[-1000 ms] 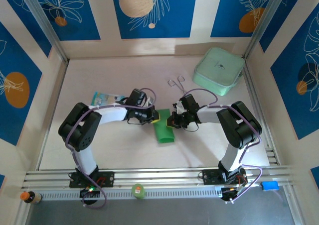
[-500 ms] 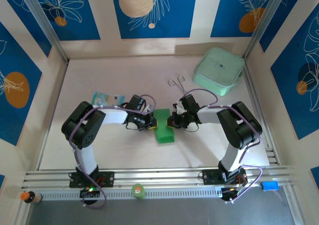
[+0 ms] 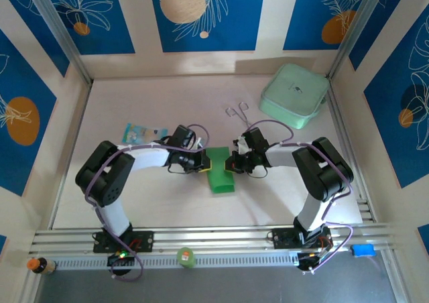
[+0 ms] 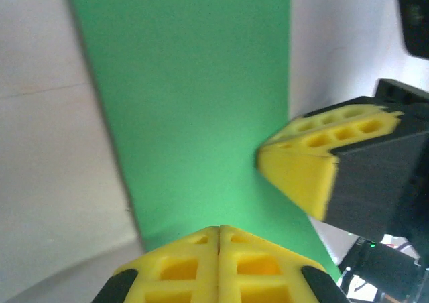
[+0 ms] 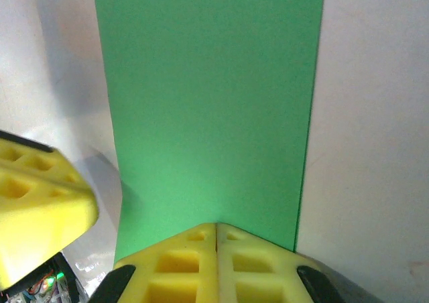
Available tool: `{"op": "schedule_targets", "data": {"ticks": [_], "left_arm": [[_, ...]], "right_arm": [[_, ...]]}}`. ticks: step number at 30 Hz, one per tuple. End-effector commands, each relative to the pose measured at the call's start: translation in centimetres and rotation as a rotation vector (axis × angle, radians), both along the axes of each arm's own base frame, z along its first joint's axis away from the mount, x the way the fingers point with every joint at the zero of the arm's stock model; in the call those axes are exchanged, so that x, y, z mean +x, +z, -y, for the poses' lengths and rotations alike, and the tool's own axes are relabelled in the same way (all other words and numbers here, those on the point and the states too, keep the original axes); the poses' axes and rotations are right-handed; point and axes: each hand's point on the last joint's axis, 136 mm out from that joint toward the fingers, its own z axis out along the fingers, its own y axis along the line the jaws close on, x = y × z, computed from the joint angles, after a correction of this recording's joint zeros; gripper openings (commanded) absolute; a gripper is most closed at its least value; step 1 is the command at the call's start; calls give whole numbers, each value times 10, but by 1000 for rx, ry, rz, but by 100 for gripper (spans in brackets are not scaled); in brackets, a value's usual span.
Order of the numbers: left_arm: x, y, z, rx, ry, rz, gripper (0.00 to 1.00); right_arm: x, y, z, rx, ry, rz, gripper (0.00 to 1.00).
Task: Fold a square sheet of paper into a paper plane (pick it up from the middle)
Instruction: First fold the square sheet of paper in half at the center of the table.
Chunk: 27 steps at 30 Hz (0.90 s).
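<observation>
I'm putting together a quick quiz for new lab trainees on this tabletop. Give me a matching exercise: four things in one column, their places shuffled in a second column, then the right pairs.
Things
1. bright-green folded paper strip
2. pale mint-green rounded square box
3. small light-blue printed packet
4. small bottle with an orange cap

Places
A. far right corner of the table
B. near left corner, on the metal frame in front of the table
C. middle of the table
D. left part of the table

Pairs: 1-C, 2-A, 3-D, 4-B

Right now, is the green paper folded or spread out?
Folded. The green paper is a narrow long strip, not a wide square.
</observation>
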Motion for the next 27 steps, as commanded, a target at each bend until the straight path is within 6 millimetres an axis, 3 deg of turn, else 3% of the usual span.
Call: {"op": "schedule_targets", "data": {"ticks": [1,9,18,21,27], "left_arm": [[-6,14,14,-50,-16,-18,6],[-30,-17,7,-21,-29,-89,6],[-51,-57,-31,168,-52,-98,5],[-47,-47,-28,143,-41,-71,6],[-31,-5,-5,40,-24,-16,6]], "right_arm": [[-28,-33,29,-143,-37,-124,0],[-28,-33,30,-144,-39,-125,0],[-28,-33,30,-142,-40,-123,0],[-28,-33,31,-142,-41,-124,0],[-27,-33,31,-142,-43,-121,0]]}}
